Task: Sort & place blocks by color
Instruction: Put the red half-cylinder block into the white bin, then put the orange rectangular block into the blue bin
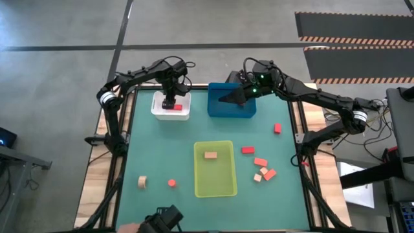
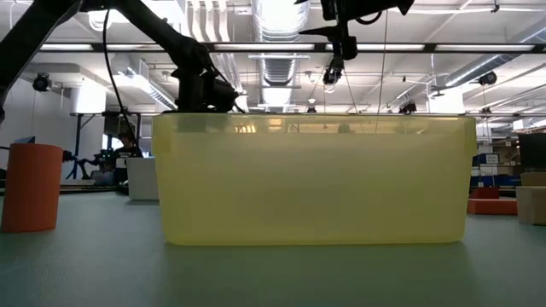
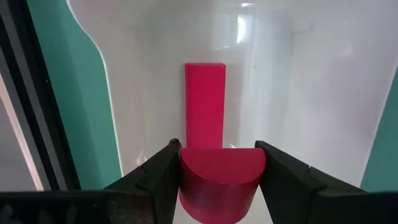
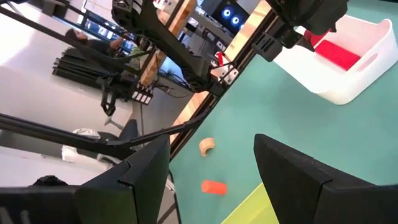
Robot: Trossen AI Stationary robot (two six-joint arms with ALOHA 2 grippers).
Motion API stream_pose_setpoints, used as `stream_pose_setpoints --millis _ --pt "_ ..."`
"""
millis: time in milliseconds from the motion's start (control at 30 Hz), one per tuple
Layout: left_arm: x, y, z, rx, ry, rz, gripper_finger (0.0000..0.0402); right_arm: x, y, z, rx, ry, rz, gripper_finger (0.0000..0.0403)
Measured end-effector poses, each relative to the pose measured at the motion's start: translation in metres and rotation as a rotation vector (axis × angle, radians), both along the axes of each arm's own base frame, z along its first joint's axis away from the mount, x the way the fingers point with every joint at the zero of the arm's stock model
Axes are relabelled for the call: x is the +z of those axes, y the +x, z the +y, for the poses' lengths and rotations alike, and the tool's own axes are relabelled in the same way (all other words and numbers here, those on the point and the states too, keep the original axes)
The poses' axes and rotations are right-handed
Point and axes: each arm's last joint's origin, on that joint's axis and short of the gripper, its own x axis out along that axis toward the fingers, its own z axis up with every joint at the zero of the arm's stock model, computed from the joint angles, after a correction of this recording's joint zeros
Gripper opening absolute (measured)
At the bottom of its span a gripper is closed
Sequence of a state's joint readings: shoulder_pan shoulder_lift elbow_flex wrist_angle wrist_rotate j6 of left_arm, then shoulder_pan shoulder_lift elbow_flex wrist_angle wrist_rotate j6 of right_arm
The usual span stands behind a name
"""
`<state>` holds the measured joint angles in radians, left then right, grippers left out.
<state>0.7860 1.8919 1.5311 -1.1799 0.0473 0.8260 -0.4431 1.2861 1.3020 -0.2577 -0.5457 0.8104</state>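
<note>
The green table (image 1: 162, 155) carries three bins. The yellow-green bin (image 1: 215, 184) lies at its middle with one tan block (image 1: 210, 155) inside. The blue bin (image 1: 231, 111) sits at the far edge beyond it, and the white bin (image 1: 171, 113) stands just beside the blue one, on the left arm's side. A deep red bar (image 3: 205, 112) already lies flat on the white bin's floor.

The left gripper (image 3: 219, 180) hangs directly over the white bin. Its two fingers (image 3: 158, 177) are closed to a narrow gap on a deep red half-round block (image 3: 217, 183), pressing the two ends of its curved side, with the curved edge pointing away from the bar. The right gripper (image 4: 211, 174) hovers above the blue bin with its fingers part open and nothing between them.

The step in hand looks like dropping the red piece with its colour-mate. To do it well, the left gripper should go a little lower inside the bin walls, then open fully, so the rounded piece does not bounce or roll out. Releasing slightly to one side of the bar would let it settle flat.

Still loose on the table, all measured from the yellow-green bin: a cluster of coral and tan blocks (image 1: 264, 172) near its right-arm side, a red block (image 1: 277, 128) farther off toward the blue bin, and on the opposite side an orange-red block (image 1: 171, 183) close by and a tan block (image 1: 142, 182) beyond it.
</note>
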Motion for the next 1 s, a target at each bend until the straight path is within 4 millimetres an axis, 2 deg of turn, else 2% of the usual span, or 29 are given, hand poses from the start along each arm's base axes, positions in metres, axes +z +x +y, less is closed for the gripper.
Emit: stream_pose_setpoints --millis 267,567,733,867,1000 --pt "0.001 0.0 0.0 0.007 0.004 -0.004 0.0173 0.0 0.0 0.0 0.0 0.0 0.0 0.0224" --pt "0.001 0.0 0.0 0.009 0.009 -0.008 0.0214 0.0 0.0 0.0 0.0 0.0 0.0 0.0224" --pt "0.003 0.0 0.0 0.012 0.014 -0.012 0.0219 0.0 0.0 0.0 -0.001 0.004 0.001 0.0224" --pt "0.012 -0.002 -0.003 0.069 0.02 -0.02 0.0219 -0.001 0.0 0.0 -0.008 0.04 0.018 0.0224" --pt "0.034 -0.004 -0.012 0.183 0.039 -0.068 0.0219 -0.007 -0.003 0.001 -0.021 0.101 0.084 0.0224"
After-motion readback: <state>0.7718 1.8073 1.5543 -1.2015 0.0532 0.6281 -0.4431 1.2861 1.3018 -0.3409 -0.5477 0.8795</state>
